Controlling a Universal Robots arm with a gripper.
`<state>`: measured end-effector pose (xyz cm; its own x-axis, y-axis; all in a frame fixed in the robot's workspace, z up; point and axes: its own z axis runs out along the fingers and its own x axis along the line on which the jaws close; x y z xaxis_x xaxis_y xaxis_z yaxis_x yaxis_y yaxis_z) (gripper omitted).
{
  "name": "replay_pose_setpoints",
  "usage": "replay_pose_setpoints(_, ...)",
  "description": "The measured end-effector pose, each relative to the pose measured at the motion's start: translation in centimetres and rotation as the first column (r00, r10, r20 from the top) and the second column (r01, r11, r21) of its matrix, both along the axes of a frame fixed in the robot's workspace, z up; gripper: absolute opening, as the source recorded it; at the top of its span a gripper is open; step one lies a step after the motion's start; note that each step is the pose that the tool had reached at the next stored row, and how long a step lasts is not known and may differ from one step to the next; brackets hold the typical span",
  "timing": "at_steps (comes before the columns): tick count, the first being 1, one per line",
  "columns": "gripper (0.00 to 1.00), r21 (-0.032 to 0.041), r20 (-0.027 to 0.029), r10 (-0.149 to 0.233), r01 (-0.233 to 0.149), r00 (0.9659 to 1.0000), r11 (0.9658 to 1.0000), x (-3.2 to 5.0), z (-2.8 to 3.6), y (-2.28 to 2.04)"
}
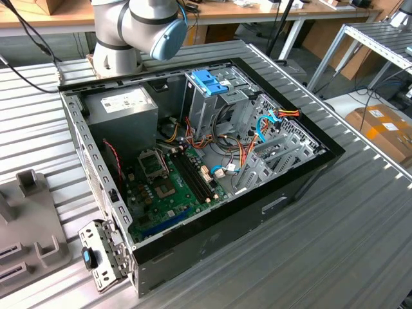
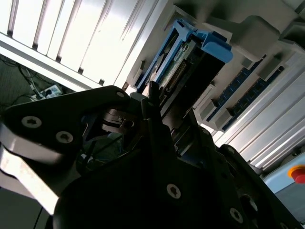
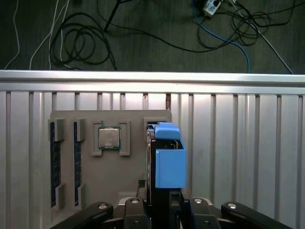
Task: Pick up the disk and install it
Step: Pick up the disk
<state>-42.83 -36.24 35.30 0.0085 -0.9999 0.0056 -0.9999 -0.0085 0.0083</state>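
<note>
Disk (image 3: 169,162) held on edge above a grey tray (image 3: 133,183); my gripper (image 3: 164,207) straddles it and has clamped on it

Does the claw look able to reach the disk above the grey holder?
Yes: the disk is already lifted out of the grey holder, nothing covers it, and the claw is clamped on it.

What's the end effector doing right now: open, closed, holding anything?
End effector: at the disk, which is lifted above the grey holder; it is clamped on it.
</note>
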Motion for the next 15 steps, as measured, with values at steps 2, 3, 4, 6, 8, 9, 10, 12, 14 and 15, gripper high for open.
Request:
replay_pose_setpoints(2, 0.35, -0.0001, 0.0, 0.0, 0.0, 1.0, 1.0, 0.0, 0.34, 0.0)
replay_pose_setpoints(3, 0.35, -0.0001, 0.0, 0.0, 0.0, 1.0, 1.0, 0.0, 0.47, 0.0)
replay_pose_setpoints(4, 0.35, -0.0001, 0.0, 0.0, 0.0, 1.0, 1.0, 0.0, 0.55, 0.0)
replay_pose_setpoints(6, 0.35, -0.0001, -0.0002, 0.0, 0.0, 1.0, 1.0, 0.0, 0.91, 0.0)
replay_pose_setpoints(8, 0.35, -0.0001, 0.0, 0.0, 0.0, 1.0, 1.0, 0.0, 1.1, 0.0)
replay_pose_setpoints(9, 0.35, 0.0, 0.0, 0.0, 0.0, 1.0, 1.0, 0.0, 1.2, 0.0)
replay_pose_setpoints(10, 0.35, -0.0001, 0.0, 0.0, 0.0, 1.0, 1.0, 0.0, 1.29, 0.0)
replay_pose_setpoints(12, 0.35, -0.0001, 0.0, 0.0, 0.0, 1.0, 1.0, 0.0, 1.69, 0.0)
replay_pose_setpoints(14, 0.35, -0.0001, -0.0001, 0.0, 0.0, 1.0, 1.0, 0.0, 2.12, 0.0)
replay_pose_setpoints(15, 0.35, -0.0001, 0.0, 0.0, 0.0, 1.0, 1.0, 0.0, 2.41, 0.0)
